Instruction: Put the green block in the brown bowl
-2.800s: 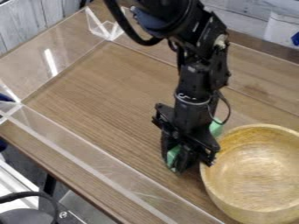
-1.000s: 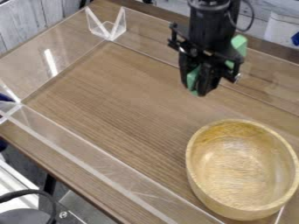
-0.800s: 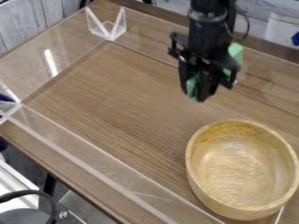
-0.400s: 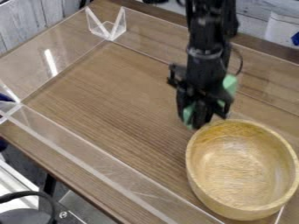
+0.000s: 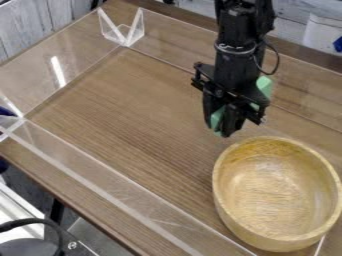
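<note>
The brown bowl stands on the wooden table at the lower right, wide, empty and upright. My gripper points straight down just beyond the bowl's far left rim, a little above the tabletop. Its fingers are shut on the green block, of which a small bright green edge shows between the black fingertips. The block's far end shows higher up at the side of the gripper's body.
A low clear acrylic wall rims the wooden table along the front and left. A small clear angled stand sits at the far edge. Grey clutter lies beyond the table at the upper right.
The gripper has come down from higher over the far side of the table to just behind the bowl's rim, still shut on the green block. The bowl has not moved in the last second.
</note>
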Robot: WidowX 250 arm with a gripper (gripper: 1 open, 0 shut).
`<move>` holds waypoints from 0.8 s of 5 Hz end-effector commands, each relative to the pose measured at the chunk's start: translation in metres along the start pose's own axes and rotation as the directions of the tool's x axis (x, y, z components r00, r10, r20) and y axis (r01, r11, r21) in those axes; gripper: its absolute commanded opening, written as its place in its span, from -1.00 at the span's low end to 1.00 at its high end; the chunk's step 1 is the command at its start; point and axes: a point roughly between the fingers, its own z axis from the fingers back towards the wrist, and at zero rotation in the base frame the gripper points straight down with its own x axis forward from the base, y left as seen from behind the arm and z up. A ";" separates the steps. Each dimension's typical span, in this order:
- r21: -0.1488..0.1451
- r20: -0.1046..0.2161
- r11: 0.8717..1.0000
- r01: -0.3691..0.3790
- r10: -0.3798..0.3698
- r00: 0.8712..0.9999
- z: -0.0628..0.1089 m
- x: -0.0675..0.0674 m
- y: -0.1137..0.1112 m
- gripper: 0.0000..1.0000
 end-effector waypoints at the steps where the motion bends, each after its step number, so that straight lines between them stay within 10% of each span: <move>1: 0.008 0.061 1.000 0.003 -0.003 0.998 0.012 0.009 0.002 -1.00; 4: -0.007 0.022 1.000 0.017 -0.016 1.000 -0.011 0.006 -0.002 -1.00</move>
